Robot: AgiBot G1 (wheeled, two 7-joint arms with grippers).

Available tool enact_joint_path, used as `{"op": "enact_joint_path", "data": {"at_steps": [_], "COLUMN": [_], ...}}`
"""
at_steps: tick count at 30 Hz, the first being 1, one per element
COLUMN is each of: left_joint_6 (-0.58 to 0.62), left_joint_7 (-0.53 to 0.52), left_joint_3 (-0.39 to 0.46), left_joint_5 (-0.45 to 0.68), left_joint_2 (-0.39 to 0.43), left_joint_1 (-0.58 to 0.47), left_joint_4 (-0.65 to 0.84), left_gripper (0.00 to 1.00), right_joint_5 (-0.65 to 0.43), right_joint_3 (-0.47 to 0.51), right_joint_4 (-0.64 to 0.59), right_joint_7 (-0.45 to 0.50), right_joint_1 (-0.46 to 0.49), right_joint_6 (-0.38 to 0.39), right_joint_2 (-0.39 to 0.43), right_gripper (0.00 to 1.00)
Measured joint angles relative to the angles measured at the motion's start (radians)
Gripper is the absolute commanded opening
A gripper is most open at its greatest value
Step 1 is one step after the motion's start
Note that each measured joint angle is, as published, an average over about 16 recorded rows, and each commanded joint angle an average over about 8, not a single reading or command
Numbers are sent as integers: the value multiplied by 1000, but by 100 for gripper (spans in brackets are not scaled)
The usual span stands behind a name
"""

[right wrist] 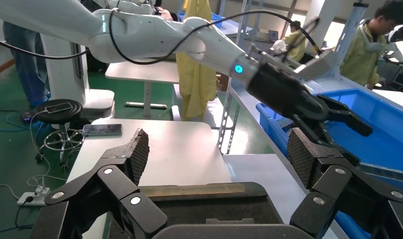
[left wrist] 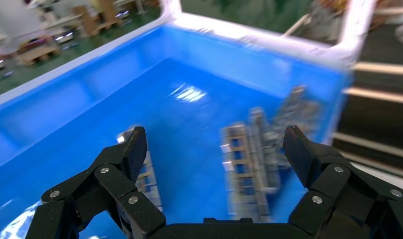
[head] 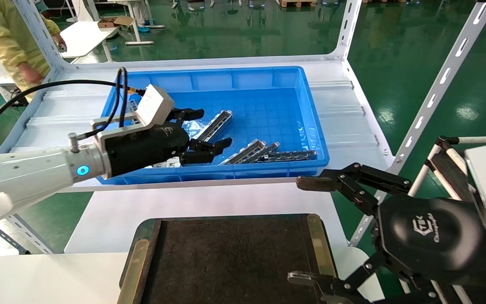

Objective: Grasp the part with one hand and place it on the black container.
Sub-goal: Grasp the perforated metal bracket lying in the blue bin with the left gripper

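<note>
Left gripper poised open inside the blue bin

The blue bin (head: 310, 126) sits far on the white shelf; the black container (head: 230, 261) lies near, bare. The right gripper (head: 306, 230) hangs wide open at the container's right edge. The left gripper (head: 209, 128), jaws spread and holding nothing, hovers over the parts; the part (head: 215, 125) lies just beside its fingertips.

Left gripper (head: 211, 128) over blue bin (head: 310, 126), fingers spread, nothing between them. Bin far half bare; parts (head: 251, 152) clustered near front wall. Bin walls block sideways entry; top open. Black container (head: 230, 257) surface bare, reachable from above. Right gripper (head: 310, 230) spread over container's right edge, crowding that side.
</note>
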Motion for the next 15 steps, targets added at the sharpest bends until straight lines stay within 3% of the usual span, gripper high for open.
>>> {"op": "enact_joint_path", "data": {"at_steps": [13,14,15], "left_joint_6": [-167,-176,-184], "left_joint_7": [163,175,186], "left_joint_3": [19,19,19], "left_joint_5": [72,73,74], "left_joint_2": [174,184,192], "left_joint_1": [-134,-141,-149], "left_joint_4": [358,380,400], "left_gripper": [100,100,100], "right_joint_5": [1,1,1], "right_joint_3": [-1,-1,-1], "right_joint_4": [0,0,0], "right_joint_7": [0,-1,-1], "right_joint_1": [0,0,0], "right_joint_6": [0,0,0], "right_joint_2": [0,0,0], "right_gripper": [100,99,89]}}
